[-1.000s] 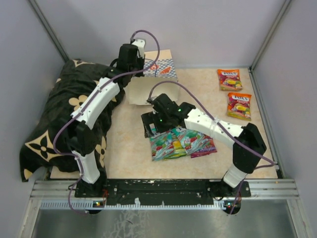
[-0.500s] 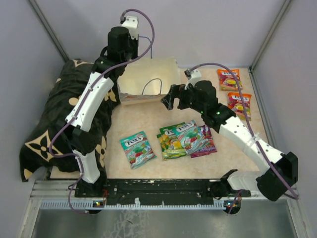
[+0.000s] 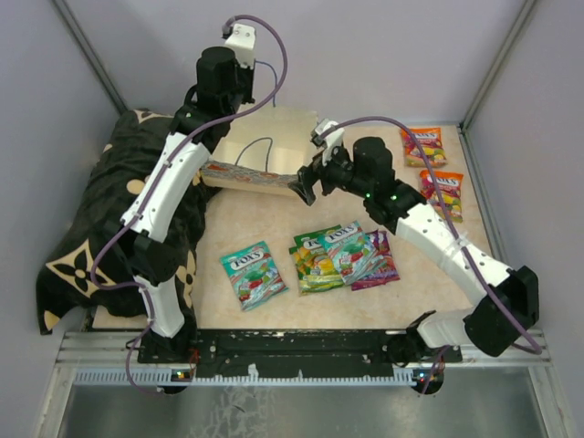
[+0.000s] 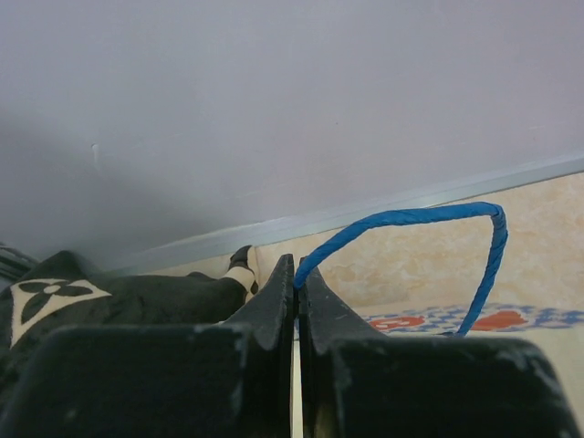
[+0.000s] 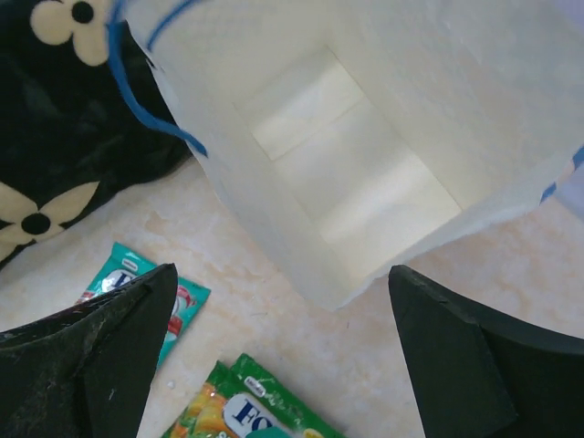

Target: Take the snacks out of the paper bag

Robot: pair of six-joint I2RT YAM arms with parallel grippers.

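The paper bag (image 3: 265, 146) is roughly upright at the back of the table, with its checkered band (image 3: 245, 175) facing forward. My left gripper (image 3: 245, 91) is shut on its blue cord handle (image 4: 411, 217) and holds it up. My right gripper (image 3: 307, 178) is open at the bag's mouth. In the right wrist view the bag's inside (image 5: 347, 173) looks bare between the spread fingers (image 5: 137, 319). Snacks lie on the table: a teal packet (image 3: 254, 274), a pile of several packets (image 3: 342, 255), and two orange packets (image 3: 422, 146) at the right.
The black flower-patterned cushion (image 3: 100, 210) fills the left side, beside the left arm. Grey walls close in the back and both sides. The teal packet (image 5: 123, 274) and a green packet (image 5: 237, 406) lie just below my right gripper (image 5: 283, 283).
The left gripper has lifted the bag. A teal packet now lies apart at the left. The right gripper has left the pile and moved up to the bag's mouth.
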